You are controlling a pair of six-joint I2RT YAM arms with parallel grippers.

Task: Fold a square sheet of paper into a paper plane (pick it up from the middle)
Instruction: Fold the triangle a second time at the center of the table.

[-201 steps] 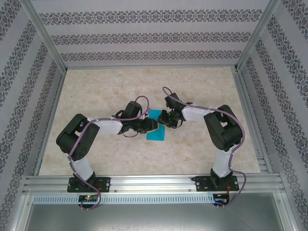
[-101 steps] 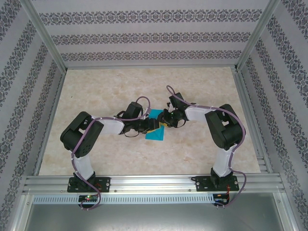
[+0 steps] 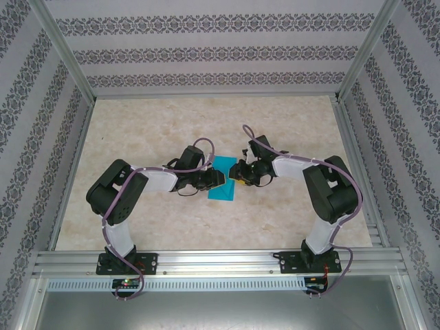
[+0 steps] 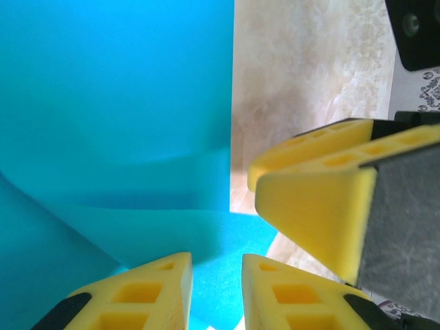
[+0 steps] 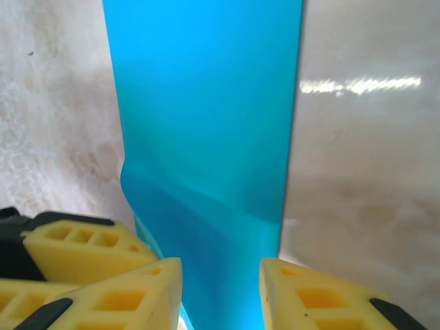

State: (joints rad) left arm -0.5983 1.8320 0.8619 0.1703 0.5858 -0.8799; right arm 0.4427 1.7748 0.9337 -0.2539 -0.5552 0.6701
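From my seat, nearest me is the aluminium rail (image 3: 220, 260) where both arm bases are bolted. Beyond it, the two arms bend inward and meet over the middle of the beige marbled tabletop (image 3: 137, 130).

The left gripper (image 3: 220, 178) and right gripper (image 3: 236, 173) point at each other, just beside one another. Both are low over the thin cyan-blue sheet of paper (image 3: 223, 192), which lies at the table's centre and pokes out on their near and far sides.

On the left wrist camera, my left gripper's yellow fingers (image 4: 137, 295) stand slightly parted with blue paper showing in the narrow gap. The right gripper's yellow fingers (image 4: 309, 206) crowd in from the right, over the sheet's edge.

On the right wrist camera, the right gripper's jaws are parted wider and straddle the sheet (image 5: 206, 103). There it runs away as a narrow band, with a creased, lifted layer near the fingertips. I see no clamp on it from either side.

Farthest off is the patterned wallpaper wall (image 3: 206, 55).
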